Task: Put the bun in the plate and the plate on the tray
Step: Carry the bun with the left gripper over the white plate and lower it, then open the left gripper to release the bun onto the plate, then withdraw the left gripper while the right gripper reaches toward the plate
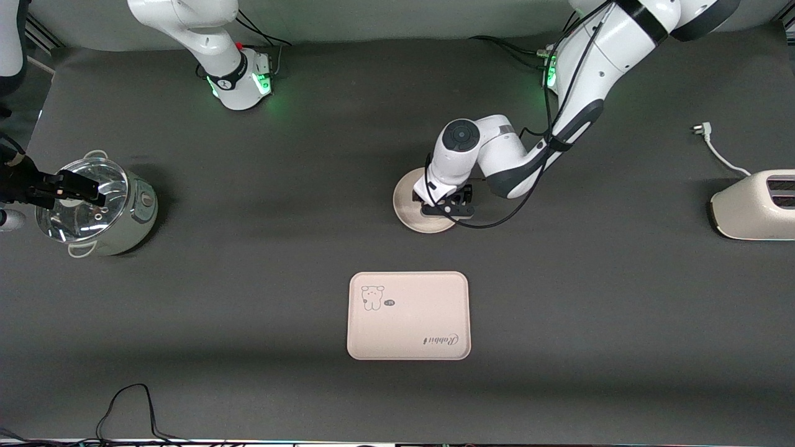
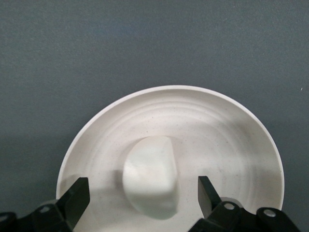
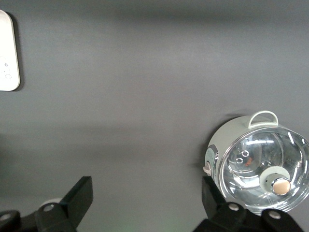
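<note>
Bun [image 2: 149,176] already lies in the plate [image 1: 407,205] under the left gripper [image 1: 448,203], fingers spread and released; plate still sits on the table, farther from the front camera than the tray [image 1: 408,315], while the right gripper [image 1: 68,191], likewise spread, waits over the pot [image 1: 99,208].

White glossy arm shells, dark grey joint bands. Green lights glowing at both bases. Black cables looped along left arm. Left tool [image 2: 144,195]: black fingers [image 2: 77,195], silver screws. Right tool [image 3: 145,200]: same black fingers, screws.
</note>
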Available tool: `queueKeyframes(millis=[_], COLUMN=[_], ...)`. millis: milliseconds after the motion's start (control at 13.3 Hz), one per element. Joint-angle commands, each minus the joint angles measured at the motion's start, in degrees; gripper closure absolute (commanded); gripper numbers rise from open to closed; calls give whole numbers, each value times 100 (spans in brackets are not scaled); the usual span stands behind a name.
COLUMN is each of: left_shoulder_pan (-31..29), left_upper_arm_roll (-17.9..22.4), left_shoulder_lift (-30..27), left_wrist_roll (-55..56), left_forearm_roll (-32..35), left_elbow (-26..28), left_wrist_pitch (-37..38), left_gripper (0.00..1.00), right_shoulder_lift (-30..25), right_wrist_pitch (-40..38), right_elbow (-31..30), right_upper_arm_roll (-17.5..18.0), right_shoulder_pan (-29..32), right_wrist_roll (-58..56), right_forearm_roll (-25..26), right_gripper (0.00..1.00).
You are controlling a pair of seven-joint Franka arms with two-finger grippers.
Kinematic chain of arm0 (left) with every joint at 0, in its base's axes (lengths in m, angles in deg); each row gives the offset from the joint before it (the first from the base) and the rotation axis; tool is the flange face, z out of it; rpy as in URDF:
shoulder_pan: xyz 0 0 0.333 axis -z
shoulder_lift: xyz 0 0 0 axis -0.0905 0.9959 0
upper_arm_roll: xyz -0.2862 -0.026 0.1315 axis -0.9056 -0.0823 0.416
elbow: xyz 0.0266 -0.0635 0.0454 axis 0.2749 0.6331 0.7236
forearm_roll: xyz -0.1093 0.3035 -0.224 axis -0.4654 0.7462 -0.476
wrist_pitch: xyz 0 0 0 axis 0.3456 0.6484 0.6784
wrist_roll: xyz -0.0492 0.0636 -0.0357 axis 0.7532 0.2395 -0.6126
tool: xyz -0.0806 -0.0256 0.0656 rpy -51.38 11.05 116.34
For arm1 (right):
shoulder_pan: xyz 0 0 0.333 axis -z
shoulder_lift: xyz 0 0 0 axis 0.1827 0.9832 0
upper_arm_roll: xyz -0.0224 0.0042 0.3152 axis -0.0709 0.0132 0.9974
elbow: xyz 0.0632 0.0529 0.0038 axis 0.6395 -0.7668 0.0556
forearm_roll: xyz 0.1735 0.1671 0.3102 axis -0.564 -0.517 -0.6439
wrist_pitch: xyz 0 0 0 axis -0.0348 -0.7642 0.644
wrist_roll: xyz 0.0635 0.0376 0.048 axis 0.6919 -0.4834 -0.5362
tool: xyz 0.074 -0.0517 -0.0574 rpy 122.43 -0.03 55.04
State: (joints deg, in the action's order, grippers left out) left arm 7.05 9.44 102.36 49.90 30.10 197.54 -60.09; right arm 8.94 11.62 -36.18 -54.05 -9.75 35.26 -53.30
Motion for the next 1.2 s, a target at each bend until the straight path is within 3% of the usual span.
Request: queueKeyframes(millis=[0, 150, 375, 675, 900, 1125], left_shoulder_pan=[-72, -168, -186, -178, -195, -143], left_upper_arm_roll=[-188, -302, -295, 486, 1529, 3628], left_shoulder_lift=[-205, -240, -231, -327, -625, -1196], left_wrist_roll=[234, 112, -1052, -3549, -5225, -7327], left_forearm_roll=[60, 51, -464, -1556, -2160, -3593], left_elbow=[-85, -444, -1540, -3561, -4539, -4525], left_wrist_pitch=[188, 643, 1758, 3620, 4493, 4889], left_gripper=[0, 0, 0, 0, 0, 0], right_shoulder_lift=[-94, -120, -191, -366, -384, -305], right_wrist_pitch=[-23, -32, -49, -32, 38, 108], right_elbow=[-46, -46, -90, -230, -266, -257], right_upper_arm_roll=[2, -33, -25, 28, 37, 37], right_shoulder_pan=[19, 10, -43, -603, -1384, -2429], right_wrist_roll=[-30, -21, -21, 154, 969, 2260], right_forearm_roll=[84, 40, 31, 22, -92, -197], right_gripper=[0, 0, 0, 0, 0, 0])
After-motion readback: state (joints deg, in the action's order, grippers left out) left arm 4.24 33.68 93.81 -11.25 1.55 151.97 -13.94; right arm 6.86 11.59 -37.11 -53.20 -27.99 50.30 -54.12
